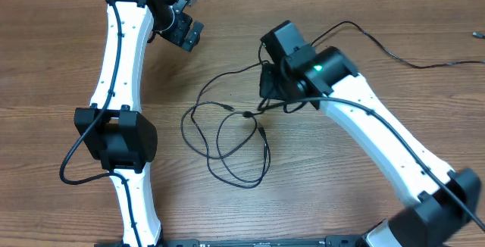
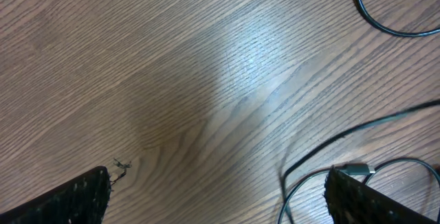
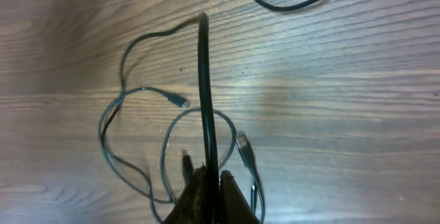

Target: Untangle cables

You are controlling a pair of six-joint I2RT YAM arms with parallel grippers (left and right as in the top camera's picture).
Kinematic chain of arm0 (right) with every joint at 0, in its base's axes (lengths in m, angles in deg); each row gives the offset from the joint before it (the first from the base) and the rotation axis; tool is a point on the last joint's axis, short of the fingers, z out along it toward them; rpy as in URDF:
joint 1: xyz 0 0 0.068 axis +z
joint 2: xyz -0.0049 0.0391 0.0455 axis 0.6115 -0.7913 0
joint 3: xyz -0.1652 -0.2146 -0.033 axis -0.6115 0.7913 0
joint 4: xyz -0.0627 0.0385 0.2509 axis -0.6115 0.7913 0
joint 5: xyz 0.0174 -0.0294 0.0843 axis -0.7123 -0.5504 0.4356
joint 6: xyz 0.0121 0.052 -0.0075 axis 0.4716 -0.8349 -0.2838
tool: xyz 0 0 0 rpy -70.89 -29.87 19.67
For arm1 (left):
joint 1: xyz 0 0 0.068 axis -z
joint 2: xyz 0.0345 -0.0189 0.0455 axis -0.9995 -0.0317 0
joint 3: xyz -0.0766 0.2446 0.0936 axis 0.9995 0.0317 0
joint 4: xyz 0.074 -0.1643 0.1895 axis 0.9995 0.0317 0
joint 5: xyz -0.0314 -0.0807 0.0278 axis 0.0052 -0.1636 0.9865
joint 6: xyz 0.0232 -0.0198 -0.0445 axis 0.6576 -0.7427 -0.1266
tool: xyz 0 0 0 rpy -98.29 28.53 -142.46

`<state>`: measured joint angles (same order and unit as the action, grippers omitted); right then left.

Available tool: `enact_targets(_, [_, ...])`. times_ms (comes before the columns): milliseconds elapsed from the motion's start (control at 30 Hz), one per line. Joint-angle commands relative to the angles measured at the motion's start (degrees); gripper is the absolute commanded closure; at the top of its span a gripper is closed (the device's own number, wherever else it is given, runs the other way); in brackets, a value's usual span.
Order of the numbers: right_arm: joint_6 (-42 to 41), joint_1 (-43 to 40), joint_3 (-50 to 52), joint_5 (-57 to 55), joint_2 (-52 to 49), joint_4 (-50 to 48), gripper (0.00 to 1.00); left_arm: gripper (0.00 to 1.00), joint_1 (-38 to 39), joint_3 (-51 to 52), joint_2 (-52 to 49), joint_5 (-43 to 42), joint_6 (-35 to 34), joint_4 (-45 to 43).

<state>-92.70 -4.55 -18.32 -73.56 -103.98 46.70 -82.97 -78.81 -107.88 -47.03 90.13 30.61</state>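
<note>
Plainly, the cables (image 1: 247,115) lie as a loose knot of thin black loops near the middle of the wooden table (image 1: 61,65), several loops crossing one another with small plug ends among them. The right gripper (image 1: 265,95) sits at about two o'clock from that knot, its jaws pinched tight on one strand; in the right wrist view the closed fingertips (image 3: 199,189) hold a cord (image 3: 204,80) that runs straight toward twelve o'clock and bends over at its top, while the other loops and two plugs lie flat on the wood around it (one plug at roughly nine o'clock from the strand, another at four). The left gripper (image 1: 189,14) hangs at about eleven o'clock from the knot, well apart from it, jaws spread wide and holding nothing. From the left wrist camera its fingers (image 2: 75,196) frame bare wood, with a cable plug (image 2: 354,171) just beside the right-hand finger and another curve of cord at one o'clock.
</note>
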Motion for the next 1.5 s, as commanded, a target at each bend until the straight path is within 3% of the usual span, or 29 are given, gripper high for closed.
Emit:
enact_targets(0, [0.4, 0.3, -0.3, -0.1, 4.6, 1.0, 0.96, 0.00, -0.2, 0.3, -0.4, 0.2, 1.1, -0.2])
enact_targets(500, [14.8, 0.2, -0.3, 4.5, 12.4, 9.4, 0.96, 0.00, -0.2, 0.3, -0.4, 0.2, 1.1, -0.2])
enact_targets(1467, [18.4, 0.2, -0.3, 4.4, 12.4, 9.1, 0.96, 0.00, -0.2, 0.3, -0.4, 0.2, 1.1, -0.2])
